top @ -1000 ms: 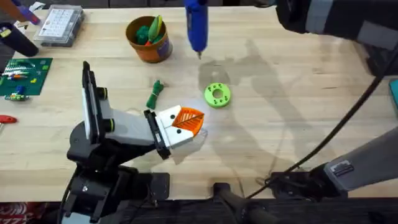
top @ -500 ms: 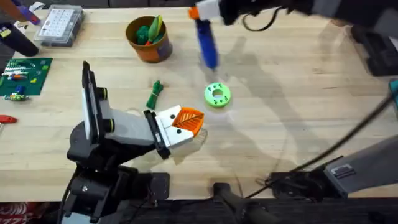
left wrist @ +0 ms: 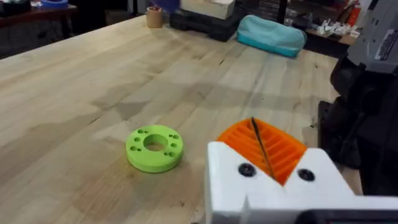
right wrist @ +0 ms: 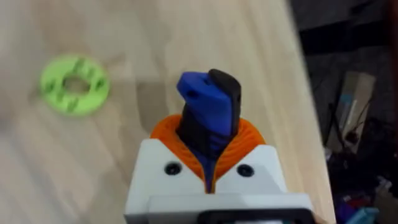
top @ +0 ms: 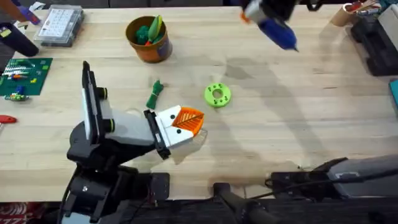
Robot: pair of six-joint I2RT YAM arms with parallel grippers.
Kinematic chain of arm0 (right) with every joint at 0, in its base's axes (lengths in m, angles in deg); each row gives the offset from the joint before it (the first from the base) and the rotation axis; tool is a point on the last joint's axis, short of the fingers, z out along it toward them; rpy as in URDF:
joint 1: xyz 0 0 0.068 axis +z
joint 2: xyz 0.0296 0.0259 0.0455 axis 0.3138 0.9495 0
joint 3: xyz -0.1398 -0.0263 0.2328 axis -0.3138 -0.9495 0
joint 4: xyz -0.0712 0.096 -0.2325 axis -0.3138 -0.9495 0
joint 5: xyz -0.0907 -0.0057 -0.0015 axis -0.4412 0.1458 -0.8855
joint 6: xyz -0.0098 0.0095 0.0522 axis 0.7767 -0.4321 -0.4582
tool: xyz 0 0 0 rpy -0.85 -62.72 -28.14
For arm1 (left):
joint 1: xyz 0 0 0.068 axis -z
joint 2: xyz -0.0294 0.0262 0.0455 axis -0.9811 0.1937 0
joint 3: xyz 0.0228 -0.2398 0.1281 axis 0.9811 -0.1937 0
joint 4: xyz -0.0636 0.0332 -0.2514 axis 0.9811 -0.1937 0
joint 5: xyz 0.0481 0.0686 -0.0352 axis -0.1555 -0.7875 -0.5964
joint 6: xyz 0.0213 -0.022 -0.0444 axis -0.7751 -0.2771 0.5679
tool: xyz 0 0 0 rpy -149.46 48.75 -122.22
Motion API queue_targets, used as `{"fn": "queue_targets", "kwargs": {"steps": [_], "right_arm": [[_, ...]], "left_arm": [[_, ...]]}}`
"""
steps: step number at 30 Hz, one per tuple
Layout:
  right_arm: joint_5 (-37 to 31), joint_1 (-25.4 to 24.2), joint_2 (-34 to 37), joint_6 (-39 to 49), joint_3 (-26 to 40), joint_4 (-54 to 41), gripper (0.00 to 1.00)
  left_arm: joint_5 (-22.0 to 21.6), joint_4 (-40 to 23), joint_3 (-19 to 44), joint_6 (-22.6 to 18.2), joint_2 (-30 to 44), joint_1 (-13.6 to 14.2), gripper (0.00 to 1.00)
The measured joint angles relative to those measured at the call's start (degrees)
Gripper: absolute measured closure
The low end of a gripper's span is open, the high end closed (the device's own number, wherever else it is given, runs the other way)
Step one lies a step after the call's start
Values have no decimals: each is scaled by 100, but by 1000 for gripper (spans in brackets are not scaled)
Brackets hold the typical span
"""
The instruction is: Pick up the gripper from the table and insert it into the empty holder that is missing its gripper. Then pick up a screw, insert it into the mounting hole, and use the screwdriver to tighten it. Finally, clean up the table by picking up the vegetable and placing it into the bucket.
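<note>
Screw step looks about done imo. Our right fingers [right wrist: 208, 163] pinch thick blue electric screwdriver [top: 278, 32], airborne over far worktop [top: 298, 112]. Left fingers [left wrist: 267, 160] pressed together, empty. Slim dark-green toy vegetable [top: 154, 94] lies near orange-brown bucket [top: 149, 38]. Next: park driver, grab veg.

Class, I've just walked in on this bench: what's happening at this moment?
The right gripper is shut on the blue screwdriver, holding it above the far side of the table. The left gripper rests low near the lime-green disc. The dark-green vegetable lies on the wood, not yet in the bucket, which already holds other toy greens.
</note>
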Motion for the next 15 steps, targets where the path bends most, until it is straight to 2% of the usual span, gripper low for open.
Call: {"fn": "queue_targets", "kwargs": {"steps": [4, 10, 15], "right_arm": [[-213, -112, 324, 1103, -75, -635, 982], [-424, -423, 1014, 2011, -268, -308, 982], [-743, -513, 1735, 2352, -443, -106, 982]], "left_arm": [[0, 0, 0, 0, -2, 0, 996], [0, 0, 0, 0, 0, 0, 996], [-2, 0, 0, 2, 0, 0, 996]]}}
